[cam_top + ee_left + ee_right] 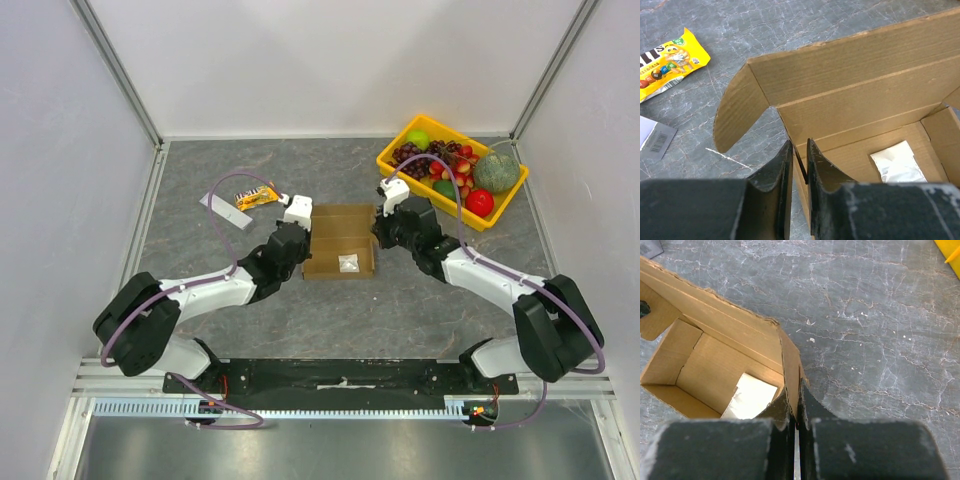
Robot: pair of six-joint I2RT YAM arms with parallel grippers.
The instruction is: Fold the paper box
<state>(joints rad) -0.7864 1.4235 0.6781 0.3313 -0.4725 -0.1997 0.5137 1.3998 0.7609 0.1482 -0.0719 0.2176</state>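
- The left gripper (799, 146) has its jaws a narrow gap apart, straddling the top edge of the paper box's (855, 90) left side wall. The gap looks wider than the cardboard, so this reads as a loose straddle rather than a pinch.
- The right gripper (796, 392) has its jaws closed on the lid's right ear flap, with the cardboard nipped between the fingertips.
- The box sits at the middle of the table. Its lid panel is open on the far side, and a white packet (897, 162) lies on its floor.
- As I judge the step, the side walls are stood up and the lid is not yet closed.
- The next move calls for bringing the lid over, with its rounded ear flap (737, 112) tucked inside the wall and one side steadied.
- The left wrist view shows the left ear flap most clearly, and it gives the closest look at the M&M's bag (670, 62).
- The right wrist view alone shows the pinch.
- The top view alone shows the fruit in the yellow tray (397, 139) at the far right corner.
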